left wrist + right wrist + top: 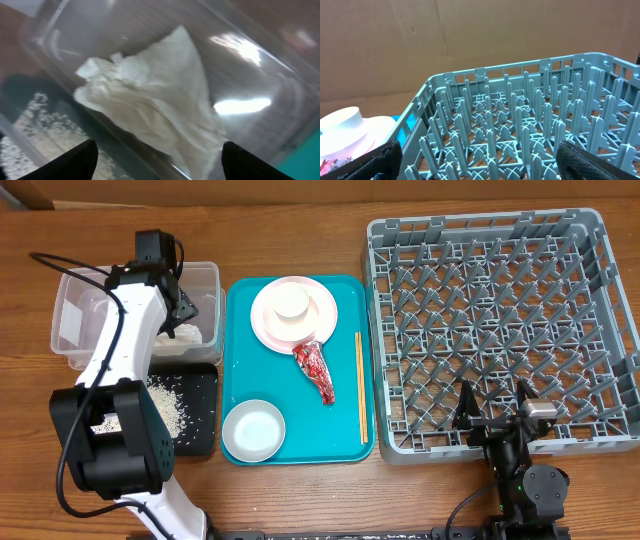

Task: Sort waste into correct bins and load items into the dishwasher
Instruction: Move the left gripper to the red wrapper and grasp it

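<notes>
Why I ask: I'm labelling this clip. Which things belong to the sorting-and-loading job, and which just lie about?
Job: napkin, clear tub, rice, black tray, red wrapper, pink plate, white cup, white bowl, dish rack.
Lying about: teal tray, wooden chopsticks.

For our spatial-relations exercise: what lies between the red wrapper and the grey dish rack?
A thin wooden stick on the teal tray, beside the red wrapper, short of the dish rack. The overhead view shows it.
</notes>
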`<move>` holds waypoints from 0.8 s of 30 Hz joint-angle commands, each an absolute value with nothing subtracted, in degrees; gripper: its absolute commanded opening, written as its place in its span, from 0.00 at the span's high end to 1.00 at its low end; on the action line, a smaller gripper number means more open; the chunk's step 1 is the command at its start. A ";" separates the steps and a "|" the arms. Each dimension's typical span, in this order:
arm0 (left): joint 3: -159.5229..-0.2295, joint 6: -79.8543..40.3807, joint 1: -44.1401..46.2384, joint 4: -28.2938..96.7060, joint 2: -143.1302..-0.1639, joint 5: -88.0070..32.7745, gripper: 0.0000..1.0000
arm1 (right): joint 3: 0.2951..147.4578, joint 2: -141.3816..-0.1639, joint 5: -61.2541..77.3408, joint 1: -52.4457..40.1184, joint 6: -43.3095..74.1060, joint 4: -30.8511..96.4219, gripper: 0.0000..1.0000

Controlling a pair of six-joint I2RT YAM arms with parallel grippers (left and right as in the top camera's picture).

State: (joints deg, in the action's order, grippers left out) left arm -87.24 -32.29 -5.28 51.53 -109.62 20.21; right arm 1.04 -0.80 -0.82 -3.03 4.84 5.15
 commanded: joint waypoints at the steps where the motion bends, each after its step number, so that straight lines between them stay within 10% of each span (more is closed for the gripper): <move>1: -91.59 -27.40 -4.40 52.42 -105.58 6.07 0.19 | 0.45 -0.34 -0.73 -2.96 4.67 4.71 0.00; 13: -93.06 -26.55 -1.19 60.90 -98.00 -29.26 0.30 | 0.45 -0.34 -0.73 -2.96 4.67 4.71 0.00; 24: -91.11 -26.61 12.08 67.00 -98.72 -23.46 0.34 | 0.45 -0.34 -0.73 -2.96 4.67 4.71 0.00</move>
State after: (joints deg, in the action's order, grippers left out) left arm -92.07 -27.42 7.92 67.51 -98.56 -24.71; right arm 1.04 -0.80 -0.84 -3.03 4.86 5.13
